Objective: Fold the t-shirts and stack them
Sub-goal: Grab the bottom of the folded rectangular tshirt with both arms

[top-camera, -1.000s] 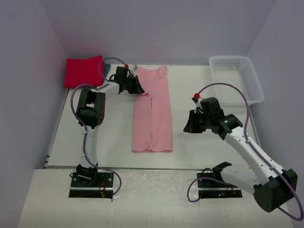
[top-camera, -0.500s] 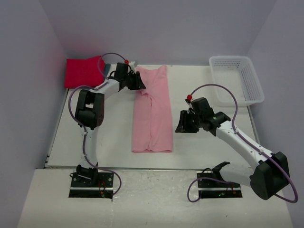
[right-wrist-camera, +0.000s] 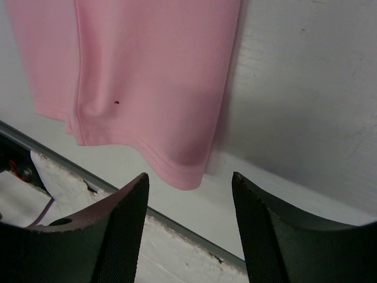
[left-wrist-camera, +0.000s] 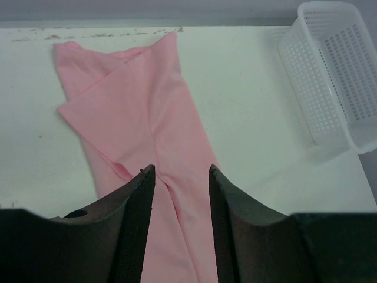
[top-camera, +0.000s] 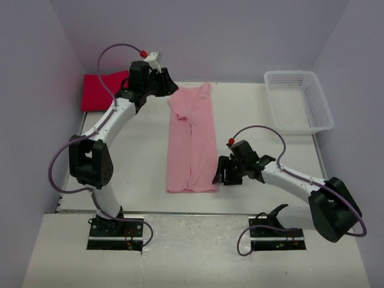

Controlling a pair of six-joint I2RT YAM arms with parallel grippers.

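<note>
The pink t-shirt (top-camera: 192, 141) is being shown flat on the white table (top-camera: 132, 168), in the middle of the top view. It is lying as a long strip, with both sides folded in. It is running from the upper middle of the frame down to the lower middle. A folded flap is being seen near its far end in the left wrist view.

The red t-shirt (top-camera: 103, 91) is lying folded in the upper left of the top view, by the back wall. It is well apart from the pink one. The white basket (top-camera: 300, 102) is sitting in the upper right.

The left gripper (top-camera: 170, 87) is being held up in the air, near the upper left corner of the pink t-shirt. Its two dark fingers (left-wrist-camera: 138, 200) are being held apart, and nothing is being gripped. The pink cloth is being seen far below, through the gap.

The right gripper (top-camera: 217, 175) is being held low, at the lower right corner of the pink t-shirt. Its claw is half open and being closed, and the corner of the hem is being seen in the gap. Nothing is being pinched. It cannot be told if the cloth is being touched.
</note>
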